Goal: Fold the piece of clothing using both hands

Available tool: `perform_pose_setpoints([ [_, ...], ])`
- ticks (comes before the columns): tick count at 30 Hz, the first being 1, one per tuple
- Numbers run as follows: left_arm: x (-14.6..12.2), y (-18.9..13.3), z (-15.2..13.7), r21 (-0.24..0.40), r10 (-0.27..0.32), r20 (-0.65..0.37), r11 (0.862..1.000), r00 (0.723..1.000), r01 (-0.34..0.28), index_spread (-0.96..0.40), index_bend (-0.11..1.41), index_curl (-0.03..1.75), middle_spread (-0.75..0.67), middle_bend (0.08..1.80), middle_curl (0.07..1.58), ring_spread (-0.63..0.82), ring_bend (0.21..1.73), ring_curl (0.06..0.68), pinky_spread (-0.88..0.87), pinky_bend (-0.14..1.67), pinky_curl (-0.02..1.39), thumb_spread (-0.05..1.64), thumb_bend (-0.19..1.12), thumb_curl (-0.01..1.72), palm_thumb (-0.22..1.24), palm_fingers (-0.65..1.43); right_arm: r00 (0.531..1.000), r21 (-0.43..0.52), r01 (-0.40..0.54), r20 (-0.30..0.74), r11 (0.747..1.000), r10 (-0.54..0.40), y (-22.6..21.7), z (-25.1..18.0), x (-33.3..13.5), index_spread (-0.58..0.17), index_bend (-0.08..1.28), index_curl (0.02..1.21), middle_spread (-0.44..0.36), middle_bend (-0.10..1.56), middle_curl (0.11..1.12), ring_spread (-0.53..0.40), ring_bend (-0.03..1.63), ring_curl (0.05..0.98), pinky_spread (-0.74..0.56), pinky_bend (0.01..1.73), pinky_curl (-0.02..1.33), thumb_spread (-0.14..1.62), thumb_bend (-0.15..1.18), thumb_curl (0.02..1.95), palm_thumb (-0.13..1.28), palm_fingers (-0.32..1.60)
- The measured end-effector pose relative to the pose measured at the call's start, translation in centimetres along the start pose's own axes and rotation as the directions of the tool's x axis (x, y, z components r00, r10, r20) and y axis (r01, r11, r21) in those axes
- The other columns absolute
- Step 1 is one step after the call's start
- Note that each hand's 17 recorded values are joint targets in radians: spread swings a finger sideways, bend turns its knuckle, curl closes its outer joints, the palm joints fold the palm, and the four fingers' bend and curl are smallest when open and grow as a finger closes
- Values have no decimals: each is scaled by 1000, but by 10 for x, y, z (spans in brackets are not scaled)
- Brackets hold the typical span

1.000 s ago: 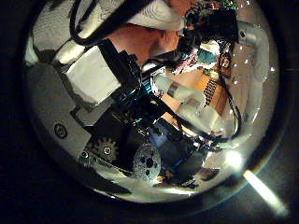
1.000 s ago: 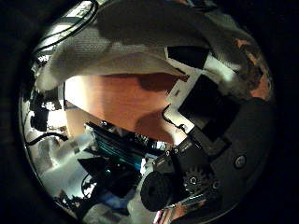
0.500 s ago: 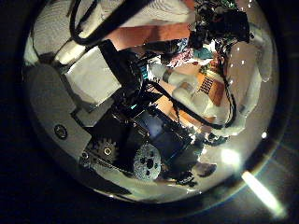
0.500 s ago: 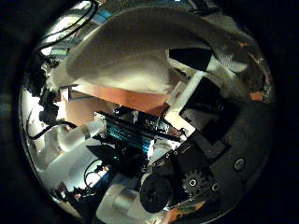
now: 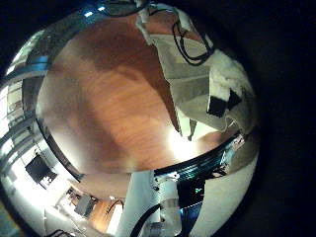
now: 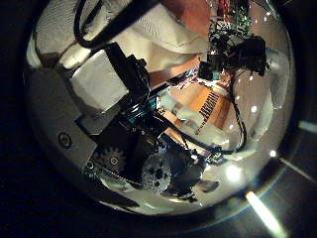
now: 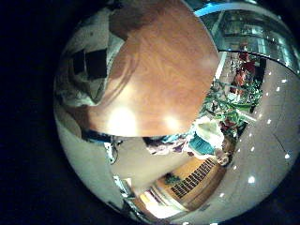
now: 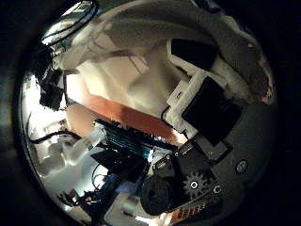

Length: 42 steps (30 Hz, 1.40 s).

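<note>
The piece of clothing [image 5: 202, 84] lies spread over part of the wooden table [image 5: 109, 99] in the left little finger side palm view. My left hand [image 6: 129, 129] has its fingers [image 6: 124, 69] curled on the cloth [image 6: 149, 25], which is close to the palm. My right hand [image 8: 207, 122] has its fingers [image 8: 202, 94] curled on the cloth [image 8: 141, 66], which fills much of the right thumb side palm view. The cloth [image 7: 84, 75] lies at the table's [image 7: 159, 66] edge in the right little finger side palm view.
Bare tabletop [image 5: 89, 128] stretches beside the cloth. The right hand [image 6: 238, 55] shows across from the left palm. The left hand [image 8: 47, 89] shows across from the right palm. The room's floor [image 7: 141, 178] lies beyond the table edge.
Both palm cameras have moved. The cloth now covers more of each thumb side view and less bare table shows. The opposite hand has shifted within each view.
</note>
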<state>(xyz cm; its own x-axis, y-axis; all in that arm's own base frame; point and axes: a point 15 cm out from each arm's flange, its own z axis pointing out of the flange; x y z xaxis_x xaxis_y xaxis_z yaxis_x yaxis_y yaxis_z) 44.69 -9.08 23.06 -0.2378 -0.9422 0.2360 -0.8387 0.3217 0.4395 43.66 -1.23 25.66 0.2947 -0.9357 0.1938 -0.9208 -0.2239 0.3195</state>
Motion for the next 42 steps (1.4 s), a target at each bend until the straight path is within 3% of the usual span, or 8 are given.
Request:
perform_pose_setpoints([
  [6,-19,-21,13,-5,-36,-24,999,999,36,-795,188,1248,-586,949,857,-490,1244,503,-611,1144,691,1130,-11,649,743,1073,1000,-41,-25,7,999,25,-40,13,15,-339,887,920,-208,1149,926,-238,1366,733,-250,1289,795,1323,-17,470,708,935],
  [9,-28,-31,16,-10,-53,-32,999,998,52,-787,175,1247,-587,936,858,-488,1238,503,-614,1133,694,1135,-16,645,734,1029,998,-39,-53,18,998,54,-56,17,27,-360,653,877,-217,1114,901,-248,1387,722,-304,1272,781,1344,-19,441,678,765],
  [13,-37,-41,21,-21,-71,-37,997,997,70,-764,181,1242,-573,911,871,-489,1188,505,-619,1084,701,1135,-29,618,681,824,996,-29,-79,32,996,80,-71,19,40,-364,150,703,-206,743,772,-272,1405,704,-365,1313,765,1334,-41,392,583,14],
  [16,-41,-46,23,-14,-81,-41,997,996,80,-732,173,1234,-558,882,874,-484,1146,496,-617,1029,699,1133,-29,591,644,642,993,-9,-107,44,994,108,-73,16,54,-380,166,572,-146,557,655,-222,1215,607,-207,1140,687,1309,-41,355,495,-132],
  [19,-48,-51,22,6,-92,-48,996,995,92,-667,165,1203,-497,786,866,-431,1092,490,-594,1001,711,1131,-27,568,619,407,990,12,-120,71,993,119,-74,10,54,-375,153,511,-108,475,587,-175,1104,543,-64,1045,628,1300,-31,326,438,-85],
  [25,-64,-46,16,26,-101,-74,994,992,103,-345,114,997,-102,333,680,-159,1068,454,-396,938,708,1139,-36,508,514,-74,963,85,-197,205,977,176,-69,-7,63,-351,183,447,-85,486,536,-139,1032,481,97,895,535,1321,-19,283,380,90],
  [32,-70,-35,-9,87,-87,-111,992,990,97,-81,135,749,203,213,530,101,917,379,-2,689,620,1153,-25,458,458,-95,930,-2,-238,289,971,228,-25,16,54,-279,178,427,-94,593,562,-197,1099,489,1,910,511,1310,-24,249,308,305],
  [42,-38,-17,-15,66,-26,-83,997,996,31,11,153,535,313,180,429,276,801,311,327,543,507,1163,-18,423,440,-44,907,-107,-278,298,955,298,-5,53,37,-207,218,448,-32,539,535,-128,1001,457,104,818,459,1200,-25,250,238,212],
])
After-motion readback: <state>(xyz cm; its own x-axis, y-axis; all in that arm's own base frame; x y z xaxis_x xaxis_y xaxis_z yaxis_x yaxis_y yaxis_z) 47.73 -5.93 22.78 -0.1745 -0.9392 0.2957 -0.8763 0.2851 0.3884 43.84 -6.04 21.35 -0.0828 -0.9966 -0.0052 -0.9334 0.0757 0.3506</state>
